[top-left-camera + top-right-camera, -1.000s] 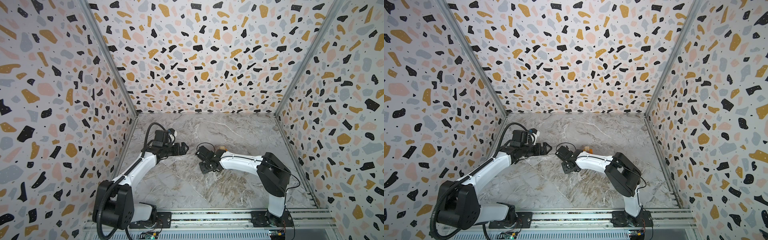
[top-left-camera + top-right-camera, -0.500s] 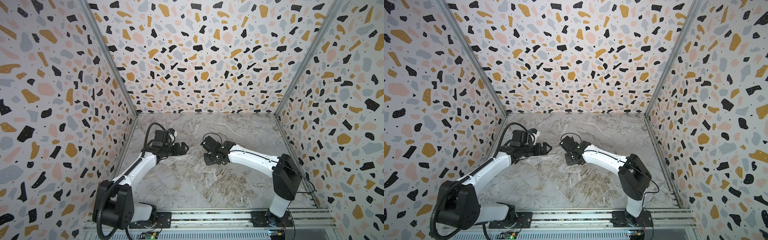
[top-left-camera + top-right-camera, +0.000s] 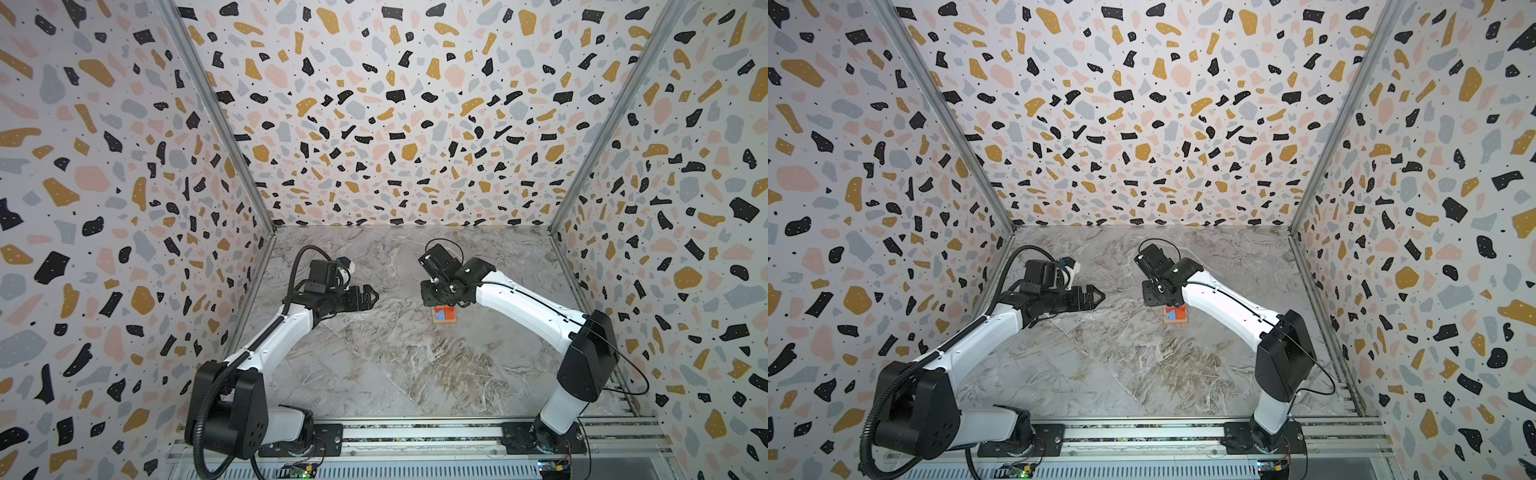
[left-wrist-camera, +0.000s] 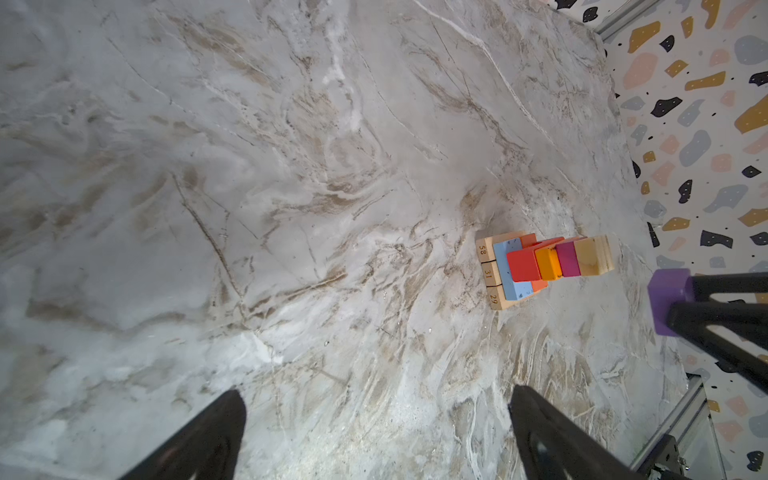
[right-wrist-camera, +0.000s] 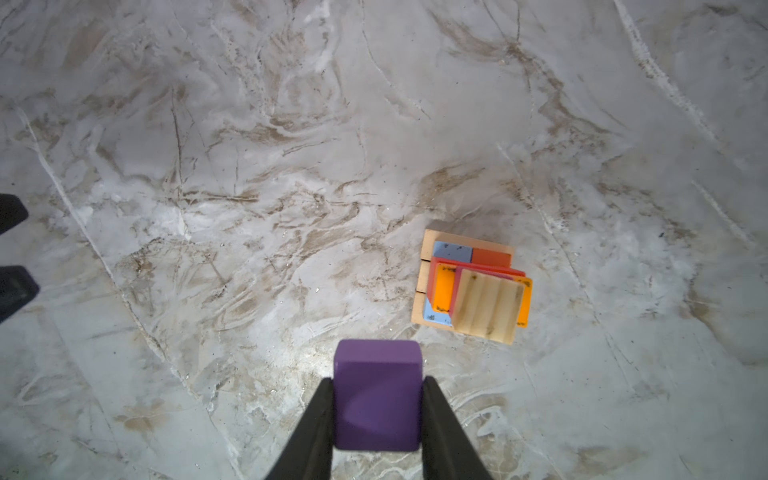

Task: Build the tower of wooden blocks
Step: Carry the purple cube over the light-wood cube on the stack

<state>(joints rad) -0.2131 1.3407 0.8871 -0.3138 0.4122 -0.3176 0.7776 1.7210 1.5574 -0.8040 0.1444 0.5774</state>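
Capping is the step in hand: the right hand (image 5: 378,384), clamped on the purple cube (image 5: 376,411), hovers with the wood block tower (image 5: 444,286) just ahead of it and lower. The left hand (image 4: 374,392), jaws apart and empty, hangs well off. Next, I judge: centre the cube over the tan top cube (image 5: 486,305), lower squarely, release gently.
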